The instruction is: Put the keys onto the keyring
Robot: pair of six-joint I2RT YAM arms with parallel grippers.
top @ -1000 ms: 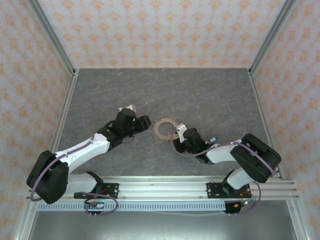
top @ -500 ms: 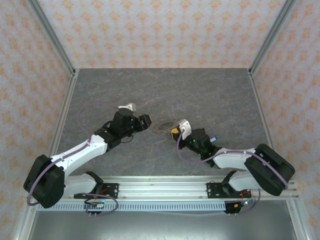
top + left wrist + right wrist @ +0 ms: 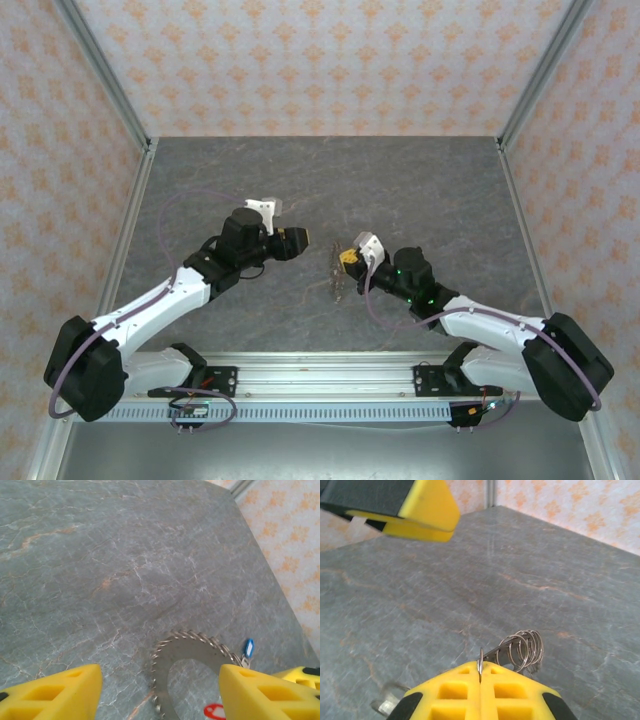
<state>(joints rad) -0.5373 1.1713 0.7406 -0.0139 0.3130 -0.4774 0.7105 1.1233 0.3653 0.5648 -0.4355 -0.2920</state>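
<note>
Right claw (image 3: 480, 676) is pinching the keyring (image 3: 192, 649) by its rim, holding it on edge between both arms. Left claw (image 3: 159, 680) stands spread and empty, facing the ring's flat side. Recommended: hold the pinch firm and approach squarely. The ring is grey metal with small wire rings round its rim. Blue key (image 3: 248, 647) and red key (image 3: 215, 711), plastic-headed, sit on the table. The tabletop (image 3: 100, 555) is veined stone.
</note>
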